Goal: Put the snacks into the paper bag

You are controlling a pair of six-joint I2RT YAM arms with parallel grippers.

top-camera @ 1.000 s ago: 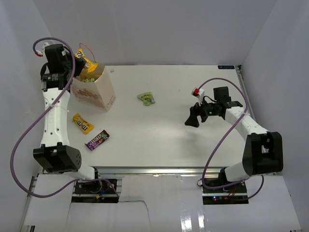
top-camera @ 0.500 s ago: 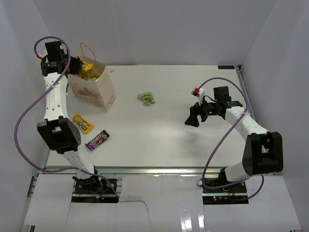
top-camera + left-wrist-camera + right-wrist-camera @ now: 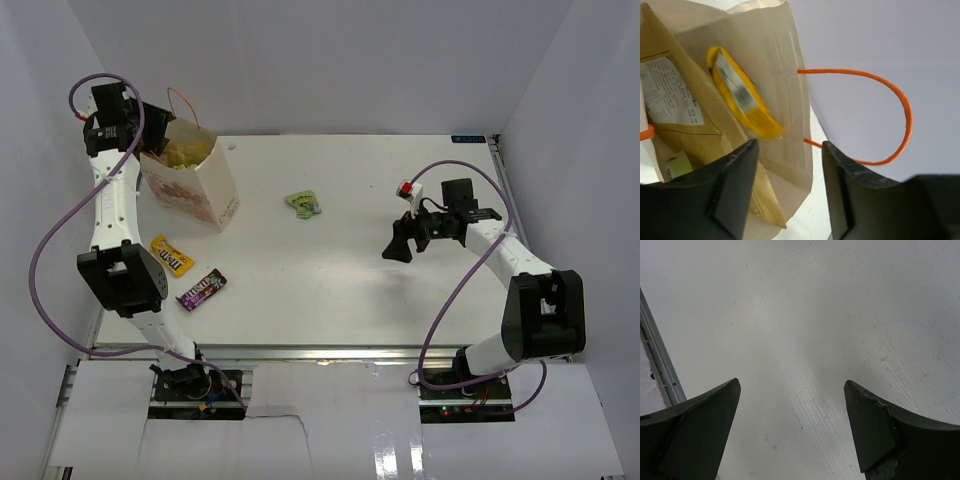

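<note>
Upper left of the top view, the bag [image 3: 195,195] holds a yellow packet [image 3: 740,97]; left claw [image 3: 787,150] spread above it, empty; right claw [image 3: 790,390] spread over the table [image 3: 805,315].

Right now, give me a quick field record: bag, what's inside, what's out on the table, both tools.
paper bag: standing at far-left of table, mouth open
inside bag: bagged yellow packet, blurred; rest unclear
on table: green packet, loose yellow packet, dark purple candy pack, none touching
left tool: open, empty, above bag mouth
right tool: open, empty, over table
</note>
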